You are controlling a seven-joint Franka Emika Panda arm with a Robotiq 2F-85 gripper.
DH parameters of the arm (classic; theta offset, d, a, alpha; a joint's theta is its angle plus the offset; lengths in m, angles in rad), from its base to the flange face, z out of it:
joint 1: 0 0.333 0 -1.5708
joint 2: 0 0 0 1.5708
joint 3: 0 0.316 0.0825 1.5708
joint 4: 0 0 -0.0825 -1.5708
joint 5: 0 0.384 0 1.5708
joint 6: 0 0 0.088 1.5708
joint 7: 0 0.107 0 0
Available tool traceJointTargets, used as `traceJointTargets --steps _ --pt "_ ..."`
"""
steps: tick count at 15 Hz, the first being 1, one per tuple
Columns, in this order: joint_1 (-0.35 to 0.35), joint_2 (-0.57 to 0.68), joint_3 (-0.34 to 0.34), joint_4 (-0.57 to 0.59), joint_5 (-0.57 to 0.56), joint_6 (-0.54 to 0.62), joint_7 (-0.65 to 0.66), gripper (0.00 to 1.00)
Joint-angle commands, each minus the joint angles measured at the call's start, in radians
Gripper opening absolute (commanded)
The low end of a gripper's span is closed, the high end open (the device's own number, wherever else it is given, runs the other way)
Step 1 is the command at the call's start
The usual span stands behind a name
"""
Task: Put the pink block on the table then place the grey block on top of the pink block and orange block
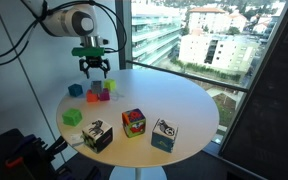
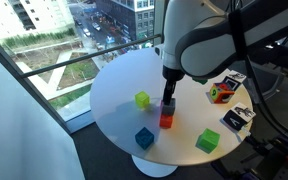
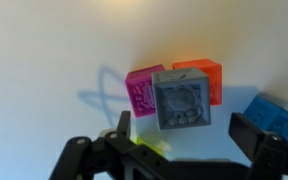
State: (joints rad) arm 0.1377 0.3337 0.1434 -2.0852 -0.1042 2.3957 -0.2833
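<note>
Your claw (image 3: 184, 128) is spread wide and holds nothing. In the wrist view its two fingers (image 3: 122, 130) stand well apart, with bare table (image 3: 44, 50) and part of the stack showing between them.

The grey block (image 3: 182, 100) sits straight below the claw, not touched by either finger. It rests on two blocks at once. The pink block (image 3: 142, 92) is under its one half, on the side of the finger that shows left in the wrist view. The orange block (image 3: 202, 78) is under the other half, towards the opposite finger. Pink and orange lie side by side on the table, touching, and grey bridges the seam between them, sitting level.

In an exterior view the claw (image 2: 169, 85) hangs just above the grey block (image 2: 168, 104), with the orange block (image 2: 166, 120) beneath it. From that side the pink block is hidden. In the other exterior view the claw (image 1: 93, 68) points down over the same stack, where the pink block (image 1: 94, 97) shows.

A blue block (image 3: 274, 115) lies on the table near the stack, out beyond the finger on the orange side. A small yellow-green block (image 2: 142, 99) stands near the claw on the table. A larger green block (image 2: 208, 140) is farther off. Three patterned cubes (image 1: 133, 122) sit well apart from the claw, near the table's rim.
</note>
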Motion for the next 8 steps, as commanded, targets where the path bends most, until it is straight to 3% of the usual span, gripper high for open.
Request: traceJointTargets --steps 1,8 --pt "0.000 -0.062 -0.007 -0.017 -0.013 -0.034 0.059 1.00" --pt "-0.010 -0.165 -0.016 -0.068 0.004 -0.060 0.102 1.00"
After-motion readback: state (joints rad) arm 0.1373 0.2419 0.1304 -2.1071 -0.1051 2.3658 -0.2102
